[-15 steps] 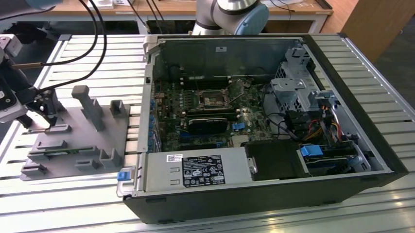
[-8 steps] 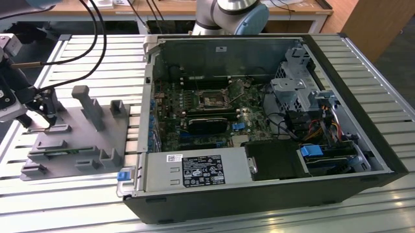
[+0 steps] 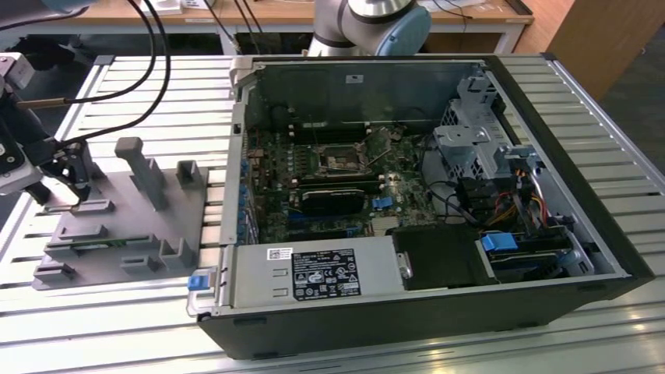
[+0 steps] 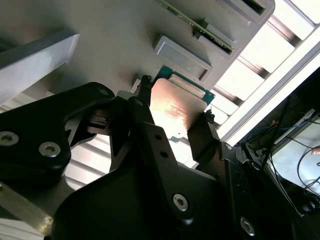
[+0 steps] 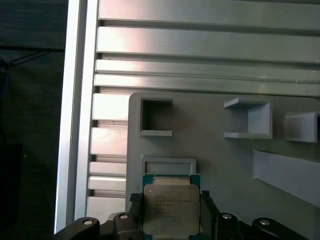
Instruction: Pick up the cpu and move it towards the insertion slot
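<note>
In both wrist views the cpu [image 5: 171,207] [image 4: 175,107], a flat square chip with a shiny metal top and green rim, sits between my gripper's [image 5: 170,200] [image 4: 176,100] two black fingers [image 5: 135,202], which press on its opposite edges. It lies low over the grey fixture plate [image 5: 215,165], just beside a shallow rectangular pocket. In the exterior view my gripper [image 3: 65,191] is at the far left, over the fixture plate [image 3: 114,234]. The insertion slot [image 3: 341,158], a square black socket with a thin metal frame, sits on the motherboard inside the open computer case, well off to the exterior view's right.
Upright grey blocks [image 3: 140,167] and pockets stand on the fixture plate. The computer case wall [image 3: 237,156] rises between the plate and the motherboard. A long black card [image 3: 335,200], a blue connector [image 3: 381,202] and cable bundles [image 3: 488,199] lie near the socket. Cables hang above the gripper.
</note>
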### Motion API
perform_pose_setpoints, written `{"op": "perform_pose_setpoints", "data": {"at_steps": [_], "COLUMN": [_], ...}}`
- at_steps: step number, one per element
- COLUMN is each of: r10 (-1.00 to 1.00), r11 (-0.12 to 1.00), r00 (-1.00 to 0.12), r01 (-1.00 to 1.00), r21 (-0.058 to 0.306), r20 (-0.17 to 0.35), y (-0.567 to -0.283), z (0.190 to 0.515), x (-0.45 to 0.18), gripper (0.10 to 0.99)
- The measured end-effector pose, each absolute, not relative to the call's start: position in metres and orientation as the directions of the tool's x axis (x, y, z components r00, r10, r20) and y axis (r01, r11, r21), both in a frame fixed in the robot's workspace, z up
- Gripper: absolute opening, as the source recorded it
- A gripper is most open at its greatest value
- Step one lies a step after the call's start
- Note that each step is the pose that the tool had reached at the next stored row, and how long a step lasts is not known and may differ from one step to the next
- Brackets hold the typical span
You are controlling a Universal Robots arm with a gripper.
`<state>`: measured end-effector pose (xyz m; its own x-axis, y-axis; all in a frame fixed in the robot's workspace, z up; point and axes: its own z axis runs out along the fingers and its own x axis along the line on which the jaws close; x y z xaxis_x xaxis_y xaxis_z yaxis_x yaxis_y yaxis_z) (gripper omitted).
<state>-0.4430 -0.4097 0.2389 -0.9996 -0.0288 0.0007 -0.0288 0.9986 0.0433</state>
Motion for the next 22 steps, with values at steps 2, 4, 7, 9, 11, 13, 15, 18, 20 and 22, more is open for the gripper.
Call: {"op": "perform_pose_setpoints", "data": {"at_steps": [2,4,7,9,11,13,15,18,20,22], "r10": [-0.029,-0.029,-0.029,-0.029,-0.029,-0.029,-0.029,-0.029,-0.029,-0.029], "r11": [0.999,0.999,0.999,0.999,0.999,0.999,0.999,0.999,0.999,0.999], "r00": [-1.0,-1.0,-1.0,-1.0,-1.0,-1.0,-1.0,-1.0,-1.0,-1.0], "r01": [-0.029,-0.029,-0.029,-0.029,-0.029,-0.029,-0.029,-0.029,-0.029,-0.029], "r21": [0.043,0.043,0.043,0.043,0.043,0.043,0.043,0.043,0.043,0.043], "r20": [0.001,0.001,0.001,0.001,0.001,0.001,0.001,0.001,0.001,0.001], "y": [-0.4097,-0.4097,-0.4096,-0.4096,-0.4096,-0.4096,-0.4097,-0.4096,-0.4097,-0.4096], "z": [0.2396,0.2405,0.2416,0.2422,0.2428,0.2435,0.2443,0.2456,0.2463,0.2471], "x": [-0.443,-0.443,-0.443,-0.443,-0.443,-0.443,-0.443,-0.443,-0.443,-0.443], "gripper": [0.541,0.541,0.541,0.541,0.541,0.541,0.541,0.541,0.541,0.541]}}
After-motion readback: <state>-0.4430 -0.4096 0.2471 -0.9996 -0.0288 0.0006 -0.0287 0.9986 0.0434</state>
